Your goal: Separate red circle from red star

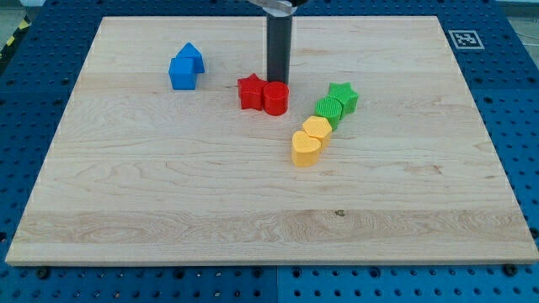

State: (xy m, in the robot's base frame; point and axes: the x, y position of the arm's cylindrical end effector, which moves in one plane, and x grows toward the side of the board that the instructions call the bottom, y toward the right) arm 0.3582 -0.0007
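Observation:
The red circle point(275, 98) and the red star point(250, 92) sit touching side by side on the wooden board point(168, 202), the star on the view's left of the circle, a little above the board's middle. My tip point(278, 80) stands just behind the red circle, toward the view's top, its very end partly hidden by the circle. It is close to the circle or touching it; I cannot tell which.
Two blue blocks point(185, 67) sit touching at the view's upper left. A green star point(343, 96) and a green circle point(329, 109) touch at the right of the red pair. A yellow hexagon point(317, 130) and a yellow heart point(305, 148) lie below them.

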